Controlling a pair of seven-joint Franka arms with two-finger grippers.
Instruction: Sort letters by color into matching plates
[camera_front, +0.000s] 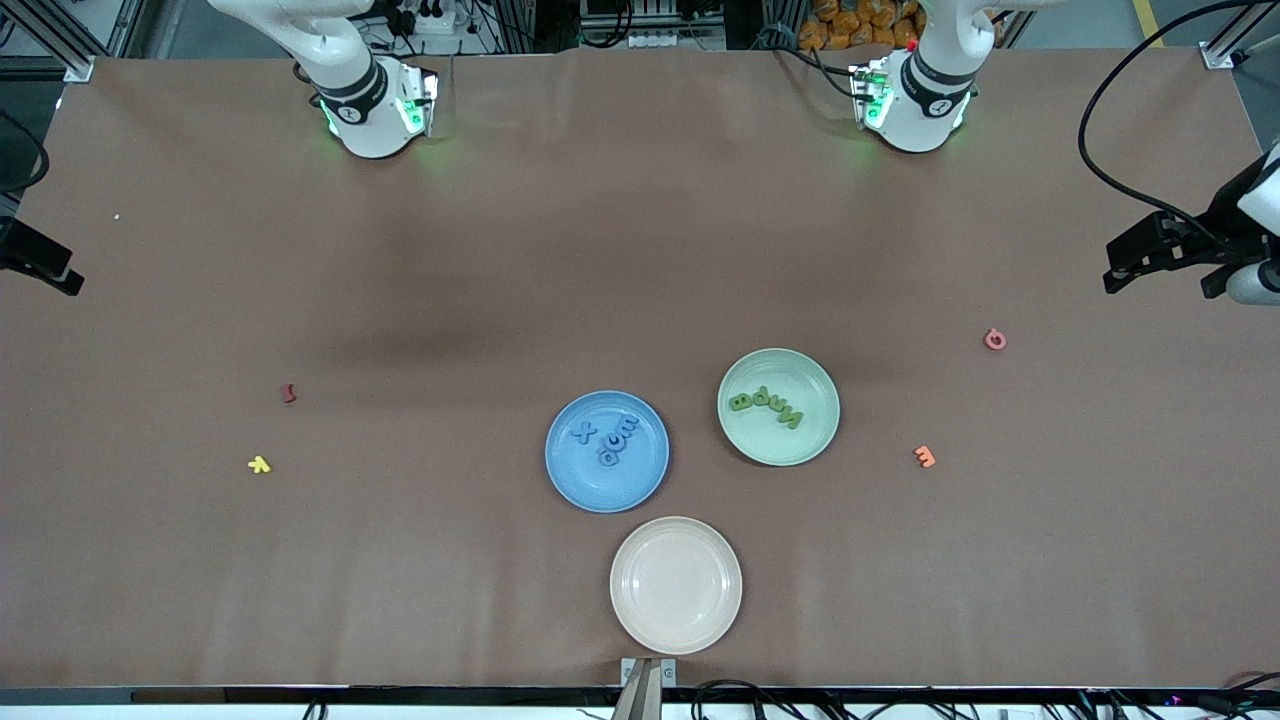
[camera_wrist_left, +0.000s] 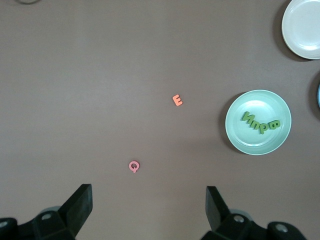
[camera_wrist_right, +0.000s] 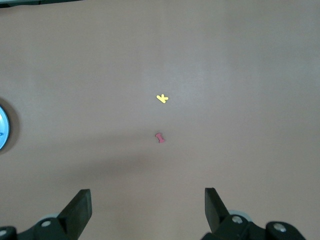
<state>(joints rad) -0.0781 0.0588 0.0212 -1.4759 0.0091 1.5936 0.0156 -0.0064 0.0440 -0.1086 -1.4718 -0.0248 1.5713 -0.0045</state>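
From the front, four blue letters (camera_front: 606, 443) lie in the blue plate (camera_front: 570, 480) and four green letters (camera_front: 766, 403) in the green plate (camera_front: 815, 430) beside it, toward the left arm's end.

The left wrist view shows the left gripper (camera_wrist_left: 149, 205) wide open and empty, above the table near a pink letter (camera_wrist_left: 134, 166).

In the right wrist view, the right gripper (camera_wrist_right: 148, 205) is wide open and empty, above a red letter (camera_wrist_right: 159, 138).

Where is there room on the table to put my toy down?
Bare table lies between the robot bases and the plates. The cream plate holds nothing. It is crowded where the blue plate and green plate sit together, full of letters. Stray letters dot both ends.
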